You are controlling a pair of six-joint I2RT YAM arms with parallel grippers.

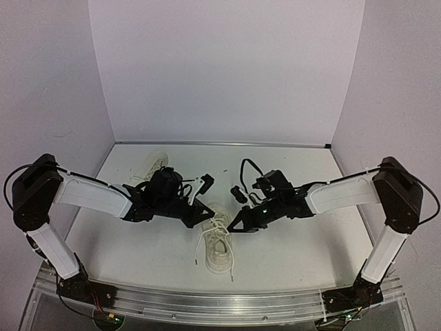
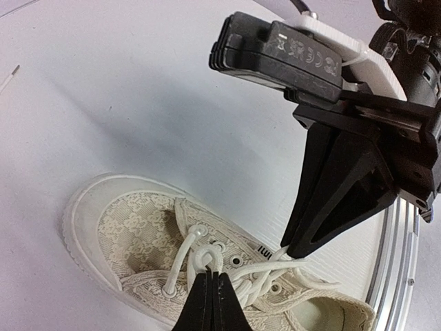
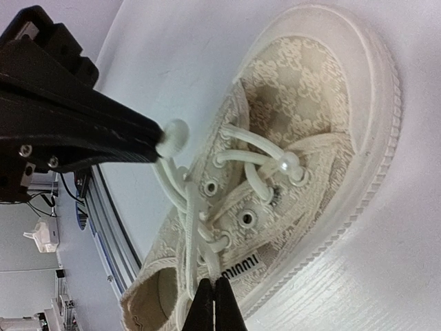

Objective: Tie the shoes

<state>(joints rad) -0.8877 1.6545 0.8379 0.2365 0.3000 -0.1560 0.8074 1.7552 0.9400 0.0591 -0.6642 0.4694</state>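
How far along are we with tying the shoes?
Nothing tied yet. The near shoe is laced through its eyelets, no knot or bow visible. In hand: left gripper and right gripper each pinch one of its laces. Left: knot it, then the far shoe, behind the left arm.

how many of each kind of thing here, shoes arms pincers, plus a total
shoes: 2 (near shoe, far shoe)
arms: 2 (left arm, right arm)
pincers: 2 (left pincer, right pincer), each shut on the near shoe's lace
total: 6
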